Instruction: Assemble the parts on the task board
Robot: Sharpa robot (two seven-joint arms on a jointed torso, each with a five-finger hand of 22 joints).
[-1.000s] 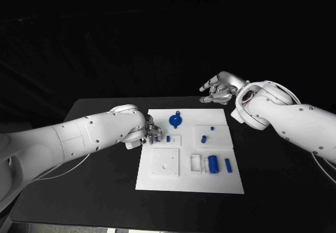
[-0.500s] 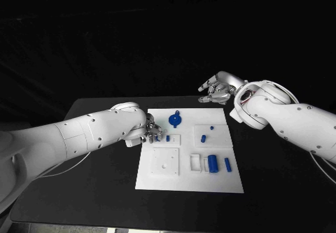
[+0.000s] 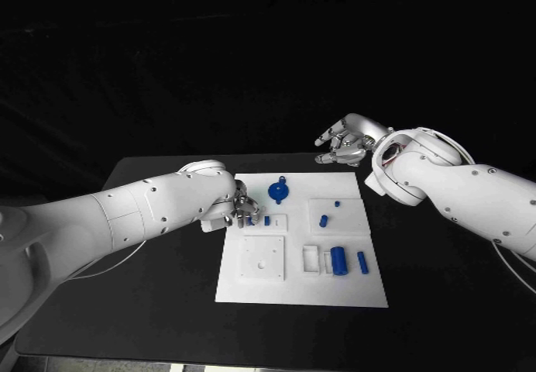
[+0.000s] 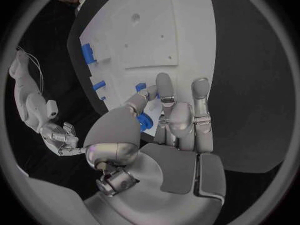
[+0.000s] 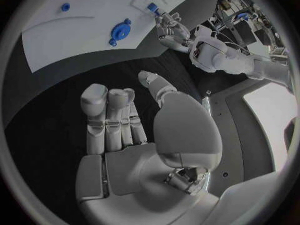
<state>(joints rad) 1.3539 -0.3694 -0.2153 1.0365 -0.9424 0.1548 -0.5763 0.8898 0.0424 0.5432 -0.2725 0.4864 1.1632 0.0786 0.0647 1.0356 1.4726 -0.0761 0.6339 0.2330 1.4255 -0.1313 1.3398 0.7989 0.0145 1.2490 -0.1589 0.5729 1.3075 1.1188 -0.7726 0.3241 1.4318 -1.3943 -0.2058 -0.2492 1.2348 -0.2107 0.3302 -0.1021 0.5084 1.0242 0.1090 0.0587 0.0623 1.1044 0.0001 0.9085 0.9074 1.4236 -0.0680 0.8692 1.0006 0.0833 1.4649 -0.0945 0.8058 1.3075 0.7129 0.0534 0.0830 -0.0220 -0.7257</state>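
Note:
The white task board [image 3: 301,291] lies mid-table. My left hand [image 3: 239,211] hovers low over the board's left edge and pinches a small blue part [image 4: 145,121] between thumb and fingers. Just beyond its fingertips, a short blue peg [image 3: 266,220] stands in a small white block. My right hand [image 3: 348,144] hangs above the table's far edge, off the board, fingers apart and palm empty [image 5: 134,150]. A round blue part with lugs [image 3: 280,191] lies at the board's far end.
Two small blue pegs [image 3: 324,221] stand in the right middle block. A blue cylinder [image 3: 339,260] and a blue bar [image 3: 363,263] lie near the right front. A white square plate [image 3: 263,258] sits front left. Black table [image 3: 134,310] surrounds the board.
My left hand has stayed where it was. The right hand has barely moved.

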